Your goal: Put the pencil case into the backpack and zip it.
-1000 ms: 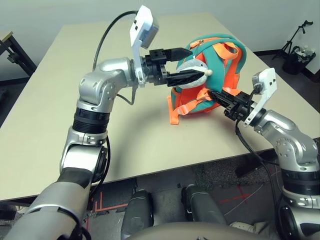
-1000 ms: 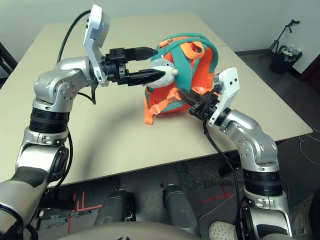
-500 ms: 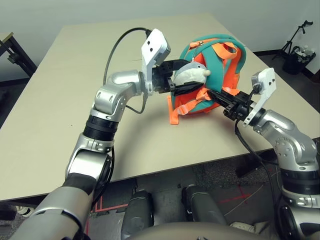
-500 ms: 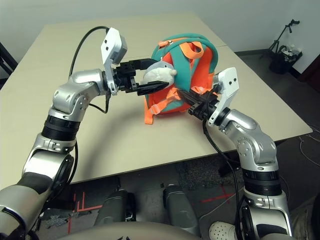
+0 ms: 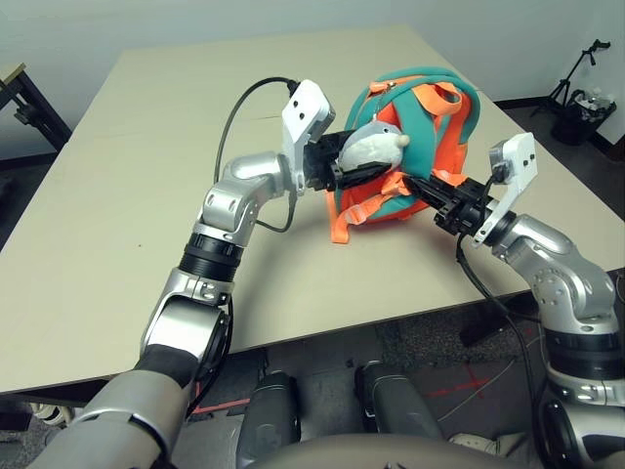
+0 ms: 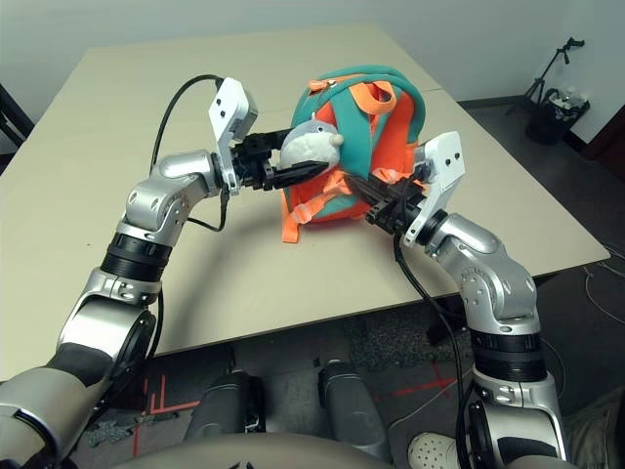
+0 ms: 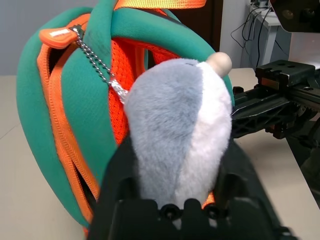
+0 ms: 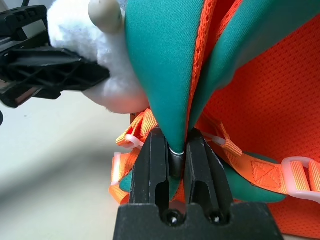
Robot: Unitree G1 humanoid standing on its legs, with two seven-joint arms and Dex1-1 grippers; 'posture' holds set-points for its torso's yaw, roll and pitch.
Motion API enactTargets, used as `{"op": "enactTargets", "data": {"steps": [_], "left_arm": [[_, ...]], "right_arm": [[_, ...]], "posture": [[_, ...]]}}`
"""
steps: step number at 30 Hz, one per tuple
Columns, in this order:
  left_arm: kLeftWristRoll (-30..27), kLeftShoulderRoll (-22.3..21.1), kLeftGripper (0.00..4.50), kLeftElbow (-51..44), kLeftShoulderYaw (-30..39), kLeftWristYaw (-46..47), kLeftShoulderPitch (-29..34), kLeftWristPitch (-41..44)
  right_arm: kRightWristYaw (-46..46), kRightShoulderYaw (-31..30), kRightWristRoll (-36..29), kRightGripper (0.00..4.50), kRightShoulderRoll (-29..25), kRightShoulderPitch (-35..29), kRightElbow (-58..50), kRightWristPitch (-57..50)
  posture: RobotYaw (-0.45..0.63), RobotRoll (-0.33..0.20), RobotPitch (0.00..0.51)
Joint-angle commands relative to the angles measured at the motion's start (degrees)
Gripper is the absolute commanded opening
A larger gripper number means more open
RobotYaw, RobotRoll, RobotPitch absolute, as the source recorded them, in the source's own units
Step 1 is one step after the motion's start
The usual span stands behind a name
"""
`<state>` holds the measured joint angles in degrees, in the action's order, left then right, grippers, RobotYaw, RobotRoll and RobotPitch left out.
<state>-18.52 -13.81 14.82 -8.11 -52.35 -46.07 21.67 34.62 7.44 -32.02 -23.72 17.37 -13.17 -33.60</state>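
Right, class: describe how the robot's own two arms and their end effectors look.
Both arms are jointed silver metal with black bands and loose black cables. Each end effector, left and right, has two tapering black fingers, with a white bracket behind bearing small dark holes.

The left arm [image 5: 210,249] crosses the tabletop's [image 5: 117,215] near edge and bends at the wrist [image 5: 256,174] toward the right edge, its gripper [image 5: 371,149] level above the surface, jaws parted but closed in a grip. The right arm [image 5: 562,283] comes over the near edge beside the right corner, angled inward; its gripper [image 5: 408,180] points level, jaws pinched nearly together.
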Motion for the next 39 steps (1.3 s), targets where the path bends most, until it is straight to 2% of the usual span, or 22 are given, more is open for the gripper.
{"op": "enactTargets", "data": {"steps": [1,3,4,10,17,23,28,32,39], "left_arm": [[0.9,-0.2,0.88,1.9,-0.7,-0.2,2.4,0.3],[1.2,-0.5,0.43,2.1,-0.4,0.1,2.8,0.2],[1.5,-0.7,0.35,2.3,-0.3,0.3,2.9,0.0],[-1.7,-2.8,0.34,-0.4,4.1,0.5,2.7,2.1],[-0.3,-10.6,0.34,-3.1,4.7,-0.2,5.9,2.7],[-0.7,-14.1,0.34,-4.6,5.8,0.0,10.0,3.8],[-0.6,-15.0,0.34,-5.2,6.2,1.0,13.5,5.0],[2.1,-15.6,0.34,-2.7,4.5,0.8,16.9,2.7],[2.6,-15.6,0.34,1.5,4.8,0.8,20.7,1.4]], "right_arm": [[0.7,-0.9,-0.3,0.10,0.4,0.3,-0.5,0.8],[0.8,-1.0,-0.3,0.10,0.4,0.3,-0.5,0.8],[0.8,-1.0,-0.3,0.10,0.4,0.3,-0.4,0.8],[0.9,-1.4,-0.1,0.10,0.6,0.5,-0.1,0.8],[1.0,-2.1,0.1,0.10,1.3,0.9,0.4,0.7],[1.1,-2.4,0.3,0.10,1.7,1.1,0.6,0.8],[1.3,-2.5,0.4,0.10,1.9,1.1,0.8,0.9],[1.3,-2.7,0.5,0.10,2.0,1.4,1.0,1.0],[1.5,-2.8,0.5,0.10,1.8,1.5,1.2,1.3]], "posture": [[-0.17,0.000,0.047],[-0.17,0.000,0.048],[-0.16,0.000,0.048],[-0.15,0.000,0.056],[-0.13,0.000,0.066],[-0.12,0.000,0.070],[-0.12,0.000,0.070],[-0.13,0.000,0.067],[-0.14,0.000,0.063]]}}
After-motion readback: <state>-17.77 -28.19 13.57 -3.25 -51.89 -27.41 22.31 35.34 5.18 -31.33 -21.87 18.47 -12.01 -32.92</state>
